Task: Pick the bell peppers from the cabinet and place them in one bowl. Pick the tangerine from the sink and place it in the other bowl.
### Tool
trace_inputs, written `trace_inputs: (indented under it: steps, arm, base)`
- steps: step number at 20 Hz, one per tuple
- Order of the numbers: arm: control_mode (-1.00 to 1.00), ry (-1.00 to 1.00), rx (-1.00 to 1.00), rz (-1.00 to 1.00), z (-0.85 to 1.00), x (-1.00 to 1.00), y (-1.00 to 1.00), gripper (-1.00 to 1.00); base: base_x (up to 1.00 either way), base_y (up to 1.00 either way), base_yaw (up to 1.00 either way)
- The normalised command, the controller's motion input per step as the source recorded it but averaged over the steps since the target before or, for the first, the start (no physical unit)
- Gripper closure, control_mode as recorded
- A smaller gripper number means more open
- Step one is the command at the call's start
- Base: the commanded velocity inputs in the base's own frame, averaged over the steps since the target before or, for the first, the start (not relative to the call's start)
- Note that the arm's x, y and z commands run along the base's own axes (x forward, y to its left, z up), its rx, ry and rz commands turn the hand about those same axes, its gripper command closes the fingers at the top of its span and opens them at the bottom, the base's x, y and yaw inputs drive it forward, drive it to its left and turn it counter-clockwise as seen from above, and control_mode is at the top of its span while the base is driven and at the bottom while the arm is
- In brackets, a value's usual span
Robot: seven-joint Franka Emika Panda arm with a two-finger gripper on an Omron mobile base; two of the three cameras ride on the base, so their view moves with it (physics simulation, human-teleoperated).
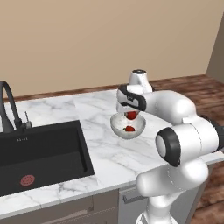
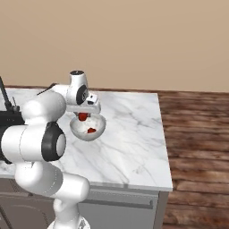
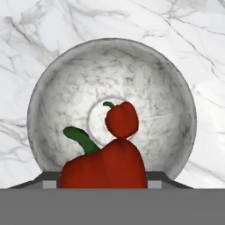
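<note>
Holding 2nd pepper over bowl, gripper closed on it (fingertips visible); 1st pepper inside

Glossy white arm, dark joints

In the hand view the claw's fingertips show on both sides of the near bell pepper, whose lower part is hidden by the grey gripper body. From both base cameras the white hand covers the claw, so its jaws cannot be made out. Far left of the claw, the sink and tap run off the picture's edge.
</note>
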Motion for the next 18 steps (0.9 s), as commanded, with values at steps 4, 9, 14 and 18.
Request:
trace_inputs:
  steps: [4, 9, 14, 18]
  arm:
    - [-1.0, -0.07, 0.0, 0.0, -0.29, 0.38, 0.0, 1.0]
    - [-1.0, -0.04, 0.0, 0.0, -0.05, 0.21, 0.0, 1.0]
    - [-1.0, 0.0, 0.0, 0.0, 0.0, 0.1, 0.0, 1.0]
    - [-1.0, 0.0, 0.0, 0.0, -0.08, 0.0, 0.0, 1.0]
  base:
    - [0.0, 0.0, 0.0]
    - [0.0, 0.0, 0.0]
    - [0.0, 0.0, 0.0]
    - [0.0, 0.0, 0.0]
